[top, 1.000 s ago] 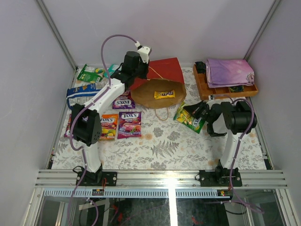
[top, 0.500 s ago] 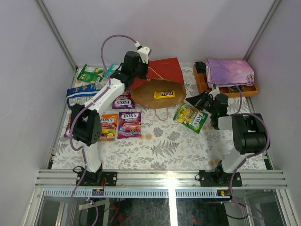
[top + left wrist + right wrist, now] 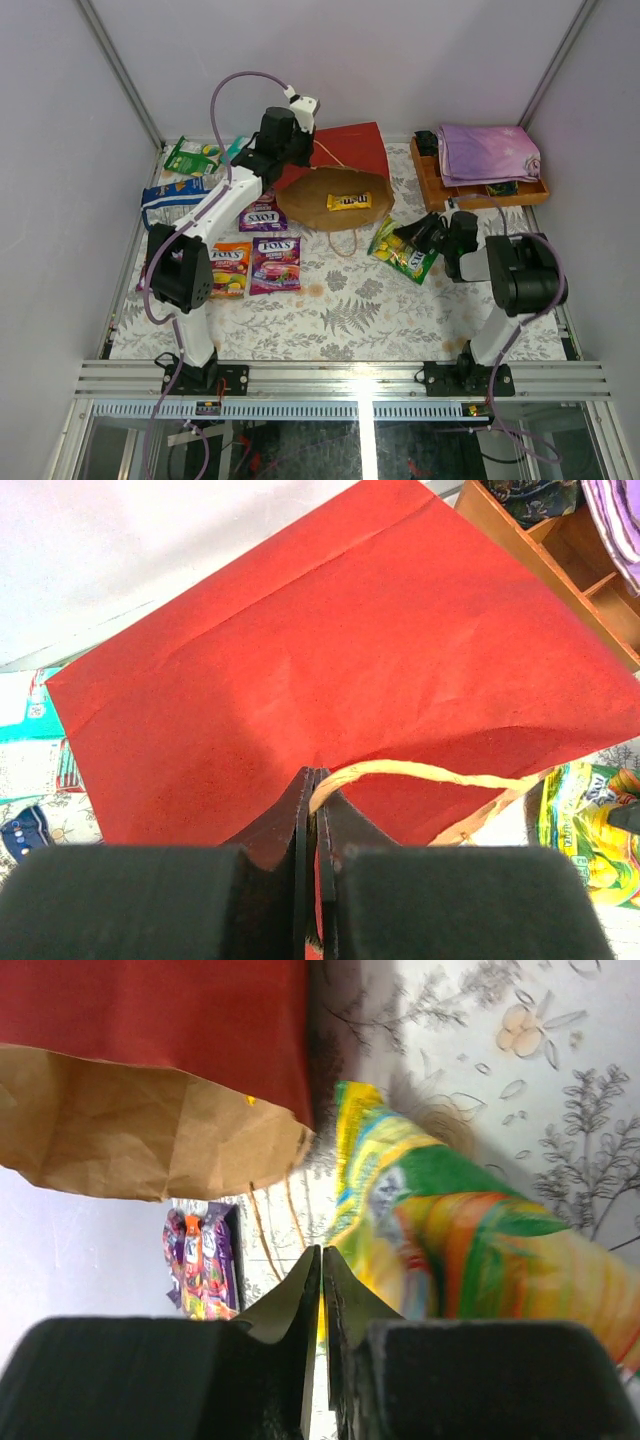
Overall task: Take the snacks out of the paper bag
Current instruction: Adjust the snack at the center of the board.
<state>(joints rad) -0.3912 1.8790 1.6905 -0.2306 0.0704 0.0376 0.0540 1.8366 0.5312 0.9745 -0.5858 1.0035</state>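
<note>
At twelve o'clock on the fern-printed tabletop (image 3: 340,305) lies the large red paper carrier bag (image 3: 357,150), flat, with its brown kraft mouth turned toward six o'clock. A yellow bar (image 3: 348,201) rests on that brown inside, just within the mouth.

The left gripper (image 3: 297,158) is at the bag's nine o'clock edge. Seen from its own wrist, the left gripper (image 3: 315,780) has its jaws pressed together on the bag's thin tan string handle (image 3: 420,773). The handle runs out from between them toward three o'clock.

The right gripper (image 3: 405,238) sits at the bag's four o'clock, at the edge of a glossy yellow-green Fox's candy packet (image 3: 398,256). That packet lies on the tabletop just beside the bag's mouth. In the right wrist view the jaws stand barely a hair apart, with nothing caught between them.

More snacks lie outside the bag, from its seven to ten o'clock. A purple Fox's packet (image 3: 275,265) and an orange packet (image 3: 230,268) lie side by side. A purple-and-white Fox's packet (image 3: 262,215) is beside the left arm, with a blue-white bag (image 3: 170,200) further out. A green bag (image 3: 190,157) and a teal bag (image 3: 238,148) lie near the far corner.

At two o'clock on the table, a brown wooden tray (image 3: 480,192) holds a folded purple cloth (image 3: 488,150).
</note>
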